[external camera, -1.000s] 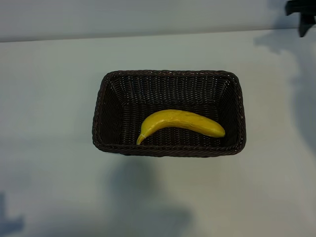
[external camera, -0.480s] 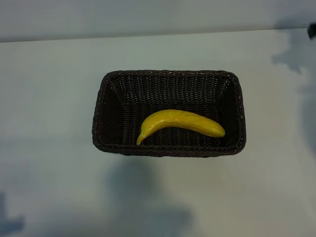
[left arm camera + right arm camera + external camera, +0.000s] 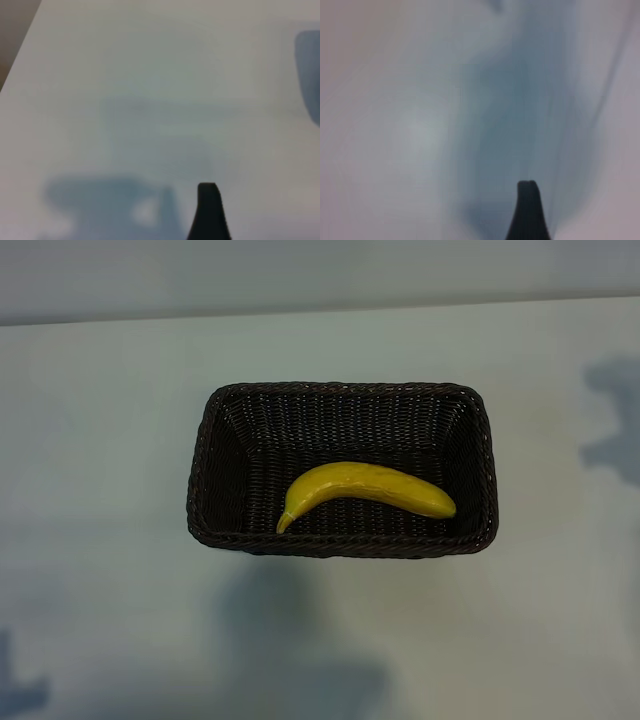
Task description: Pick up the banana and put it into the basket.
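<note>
Curved bright yellow banana [image 3: 365, 489] lies inside rectangular dark brown wicker basket [image 3: 205, 455]; left gripper [image 3: 208, 210], right gripper [image 3: 528, 210] both spread wide, empty.

Your banana [image 3: 366, 490] is lying inside the basket [image 3: 341, 392].

Look at the dark woven basket in the middle of the pale table [image 3: 100, 440]: the banana rests on its floor toward the 6 o'clock wall, stretched from 9 to 3 o'clock, its back arched toward 12 o'clock and its thin stem tip at about 8 o'clock. Soft shadows fall on the table at 3, 6 and 8 o'clock from the basket.
</note>
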You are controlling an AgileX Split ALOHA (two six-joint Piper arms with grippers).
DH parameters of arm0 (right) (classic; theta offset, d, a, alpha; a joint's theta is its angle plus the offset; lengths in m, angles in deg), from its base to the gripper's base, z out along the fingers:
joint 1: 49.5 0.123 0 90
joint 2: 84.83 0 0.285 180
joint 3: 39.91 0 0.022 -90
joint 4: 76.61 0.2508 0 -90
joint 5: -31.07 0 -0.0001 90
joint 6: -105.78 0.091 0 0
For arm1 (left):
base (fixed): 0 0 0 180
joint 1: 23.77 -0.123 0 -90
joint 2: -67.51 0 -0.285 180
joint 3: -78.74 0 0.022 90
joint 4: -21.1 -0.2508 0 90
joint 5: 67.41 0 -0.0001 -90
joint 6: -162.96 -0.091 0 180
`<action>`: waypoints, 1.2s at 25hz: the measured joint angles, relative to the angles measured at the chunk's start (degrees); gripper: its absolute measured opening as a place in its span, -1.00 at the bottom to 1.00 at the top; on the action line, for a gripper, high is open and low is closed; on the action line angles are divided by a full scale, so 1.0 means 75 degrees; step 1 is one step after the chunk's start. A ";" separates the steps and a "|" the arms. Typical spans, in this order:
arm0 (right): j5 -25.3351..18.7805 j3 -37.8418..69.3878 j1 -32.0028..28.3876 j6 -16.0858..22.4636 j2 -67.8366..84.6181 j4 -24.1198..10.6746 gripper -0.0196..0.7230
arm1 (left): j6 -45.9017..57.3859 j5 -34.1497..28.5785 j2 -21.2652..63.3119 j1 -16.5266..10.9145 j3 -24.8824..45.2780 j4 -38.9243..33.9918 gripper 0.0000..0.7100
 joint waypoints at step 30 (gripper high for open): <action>0.1092 0.4668 0.0000 0.0114 0.7931 0.0374 0.53 | 0.0000 0.0000 0.0000 0.0000 0.0000 0.0000 0.58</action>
